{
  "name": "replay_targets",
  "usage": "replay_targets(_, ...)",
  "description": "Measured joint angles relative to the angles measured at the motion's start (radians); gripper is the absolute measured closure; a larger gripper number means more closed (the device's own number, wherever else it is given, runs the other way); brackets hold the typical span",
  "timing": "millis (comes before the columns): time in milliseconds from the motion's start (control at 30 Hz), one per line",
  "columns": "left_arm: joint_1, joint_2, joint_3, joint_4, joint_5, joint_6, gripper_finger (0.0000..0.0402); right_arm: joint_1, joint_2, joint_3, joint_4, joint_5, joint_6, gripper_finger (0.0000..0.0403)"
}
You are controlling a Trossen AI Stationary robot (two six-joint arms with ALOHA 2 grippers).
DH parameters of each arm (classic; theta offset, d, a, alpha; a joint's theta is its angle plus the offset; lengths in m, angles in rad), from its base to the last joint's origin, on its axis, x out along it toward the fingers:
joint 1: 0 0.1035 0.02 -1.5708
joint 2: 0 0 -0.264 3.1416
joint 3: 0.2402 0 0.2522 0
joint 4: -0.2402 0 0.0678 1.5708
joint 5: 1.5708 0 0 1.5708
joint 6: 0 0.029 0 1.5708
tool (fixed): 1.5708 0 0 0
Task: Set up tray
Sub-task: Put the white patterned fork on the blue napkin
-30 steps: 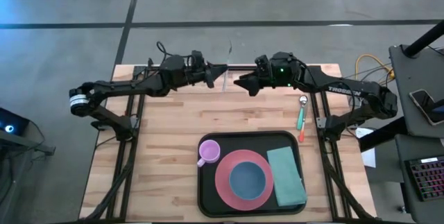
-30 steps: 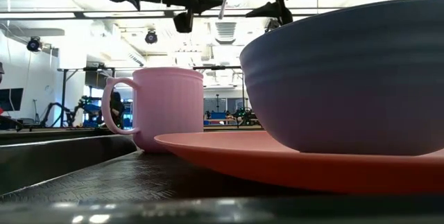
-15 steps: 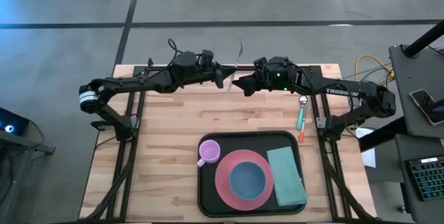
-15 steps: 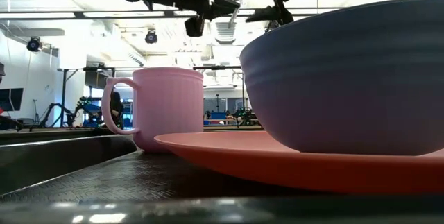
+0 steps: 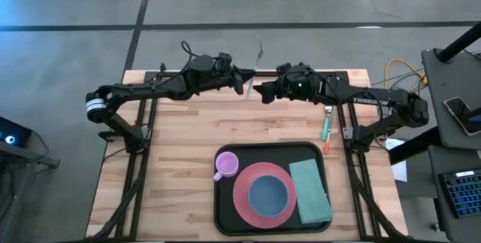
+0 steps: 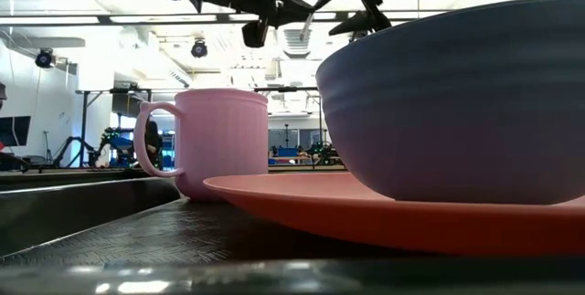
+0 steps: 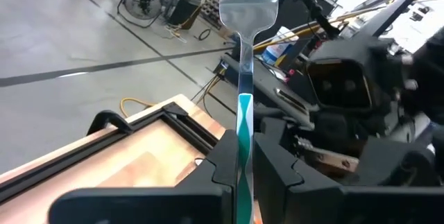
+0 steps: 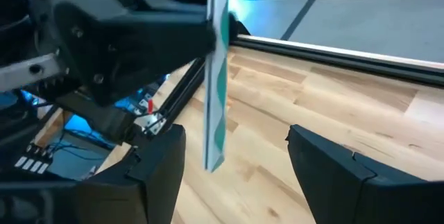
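Table of pale wood under both my arms. Tray at 6 o'clock, carrying pink plate, blue bowl, green napkin, pink mug. At 12 o'clock, my left gripper is clamped on a fork, tines up. My right gripper faces it, fingers part open just short of the handle, gripping nothing.

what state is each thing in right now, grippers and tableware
left gripper: shut on the fork, raised over the table's far edge
fork: upright, tines up
right gripper: open, handle end just ahead of its fingertips, not gripping
spoon: lying on the table
tray: carrying cup, plate, bowl, napkin
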Motion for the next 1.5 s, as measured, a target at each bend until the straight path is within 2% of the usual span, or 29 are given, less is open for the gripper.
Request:
replay_targets(233, 0.003, 0.000, 0.000, 0.001, -0.009, 0.018, 0.0394, 0.010, 0.034, 0.000, 0.017, 0.020, 0.029, 0.0168)
replay_targets(767, -0.021, 0.000, -0.003, 0.003, 0.042, 0.023, 0.0390, 0.011, 0.052, 0.000, 0.070, 0.013, 0.035, 0.0179)
replay_targets(1133, -0.037, 0.000, -0.004, 0.002, 0.058, 0.023, 0.0386, 0.012, 0.052, 0.000, 0.077, 0.006, 0.038, 0.0232)
replay_targets(1500, -0.038, 0.000, -0.005, -0.004, 0.062, 0.022, 0.0385, 0.016, 0.051, 0.000, 0.078, -0.028, 0.019, 0.0318)
